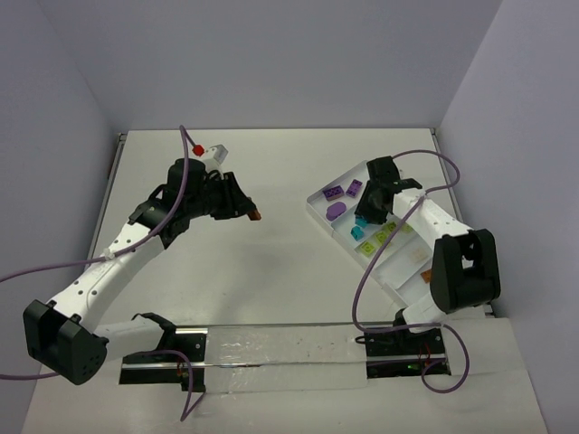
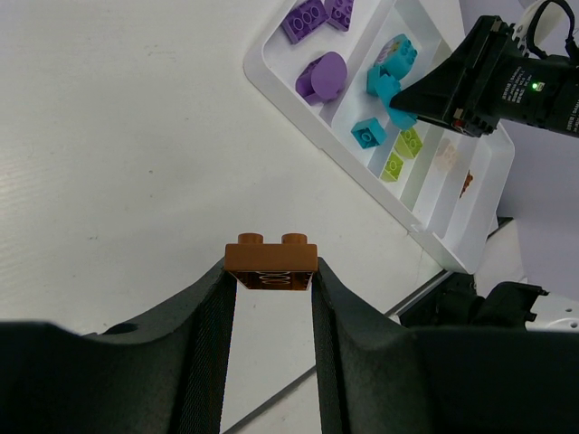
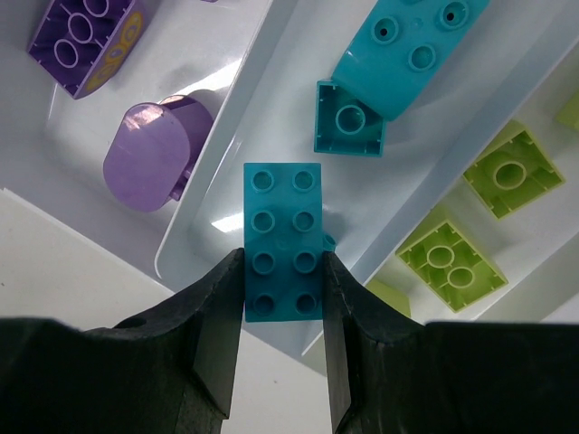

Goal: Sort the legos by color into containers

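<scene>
My left gripper (image 2: 271,273) is shut on an orange-brown lego (image 2: 271,257) and holds it above the bare table, left of the tray; from above the brick (image 1: 257,215) shows at the fingertips. My right gripper (image 3: 282,276) is shut on a teal lego (image 3: 282,221) and hovers over the white tray's (image 3: 185,244) teal compartment, where three more teal pieces (image 3: 348,117) lie. Purple legos (image 1: 336,211) fill the end compartment. Lime green ones (image 3: 450,262) lie one compartment further along. An orange piece (image 1: 425,275) sits near the tray's far end.
A white block with a red cap (image 1: 210,152) sits on the left arm's wrist. A clear strip on black brackets (image 1: 271,348) runs along the near edge between the arm bases. Purple cables loop around both arms.
</scene>
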`<state>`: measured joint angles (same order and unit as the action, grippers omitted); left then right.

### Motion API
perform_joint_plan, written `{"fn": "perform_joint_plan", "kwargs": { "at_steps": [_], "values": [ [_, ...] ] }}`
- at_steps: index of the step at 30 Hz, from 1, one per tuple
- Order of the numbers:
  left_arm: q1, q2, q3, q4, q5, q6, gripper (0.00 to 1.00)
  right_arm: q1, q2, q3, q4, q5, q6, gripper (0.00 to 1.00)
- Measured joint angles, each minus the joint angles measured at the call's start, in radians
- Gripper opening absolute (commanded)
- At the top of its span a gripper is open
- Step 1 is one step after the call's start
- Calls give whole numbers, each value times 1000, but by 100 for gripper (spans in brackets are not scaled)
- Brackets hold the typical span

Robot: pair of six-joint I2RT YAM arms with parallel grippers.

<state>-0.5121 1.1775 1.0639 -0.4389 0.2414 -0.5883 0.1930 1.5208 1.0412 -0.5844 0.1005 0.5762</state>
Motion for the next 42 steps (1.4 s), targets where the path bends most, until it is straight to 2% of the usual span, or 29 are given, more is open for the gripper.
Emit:
{"fn": "perform_joint_plan", "kwargs": {
  "at_steps": [2, 5, 6, 10, 12, 21, 26, 30, 33, 37, 42],
  "values": [
    [-2, 5, 1, 0, 1, 3, 0, 0, 9, 0, 5, -3, 2, 16],
    [-4, 11, 10, 0, 1, 8, 0, 0, 23, 0, 8, -8, 3, 42],
    [-4, 14, 15, -1, 1, 9, 0, 0, 26, 0, 9, -10, 3, 43],
    [-4, 21, 30, 0, 1, 16, 0, 0, 41, 1, 9, -13, 3, 60],
    [-5, 26, 35, 0, 2, 17, 0, 0, 42, 4, 8, -18, 4, 65],
    [-64, 97, 69, 34, 91, 25, 0, 0, -6, 27, -2, -18, 3, 63],
    [-105, 201, 111, 68, 110, 24, 0, 0, -180, -12, 7, -50, -1, 57],
    [-108, 249, 127, 81, 151, 15, 0, 14, -363, -63, 55, -200, -63, 59],
    [-107, 294, 185, 82, 202, 1, 0, 87, -455, -65, 98, -296, -135, 62],
    [-107, 342, 263, 76, 248, -38, 0, 248, -490, -61, 135, -307, -225, 62],
    [-106, 352, 276, 74, 266, -90, 0, 402, -467, -51, 144, -267, -295, 61]
  ]
}}
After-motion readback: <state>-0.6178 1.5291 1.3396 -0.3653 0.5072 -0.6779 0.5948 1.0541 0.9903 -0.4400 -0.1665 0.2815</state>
